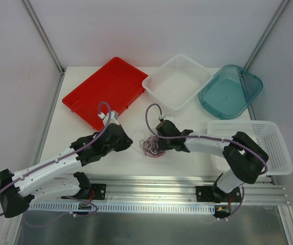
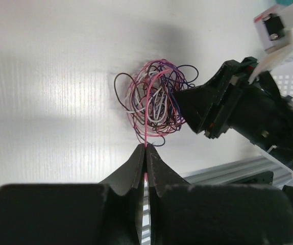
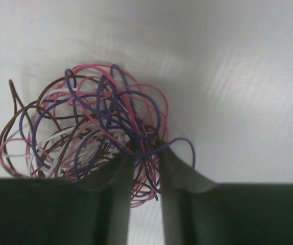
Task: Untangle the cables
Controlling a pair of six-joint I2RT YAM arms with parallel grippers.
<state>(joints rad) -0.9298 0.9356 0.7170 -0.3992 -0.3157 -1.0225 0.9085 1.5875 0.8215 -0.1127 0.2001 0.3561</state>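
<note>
Tangle: the cables [image 1: 150, 145] sit in one knotted ball of thin pink, purple, brown and whitish loops on the tabletop [image 1: 197, 120], dead centre of the top view, right between both arms.
Left side: the left hand [image 2: 145, 150] is clenched tight on a single pink strand [image 2: 146, 127], which runs straight up from the fingertips into the knot. One wire alone, so it looks singled out for drawing free.
Right side: the right hand [image 3: 146, 158] is at the ball's opposite edge, fingers a little apart with several strands lying in the gap. I cannot tell whether they bite.
Why opposed: my read is one side anchors the mass while the other pulls, otherwise the whole ball just slides.
Progress: early, with no loop separated yet.
Containers: the red tray [image 1: 108, 87], two white baskets [image 1: 177, 81] [image 1: 269, 148] and a teal tub [image 1: 230, 92] line the upper and right frame, well apart from the knot. They are likely meant for sorted pieces.
Risk: a fast pull could cinch the knot tighter.
</note>
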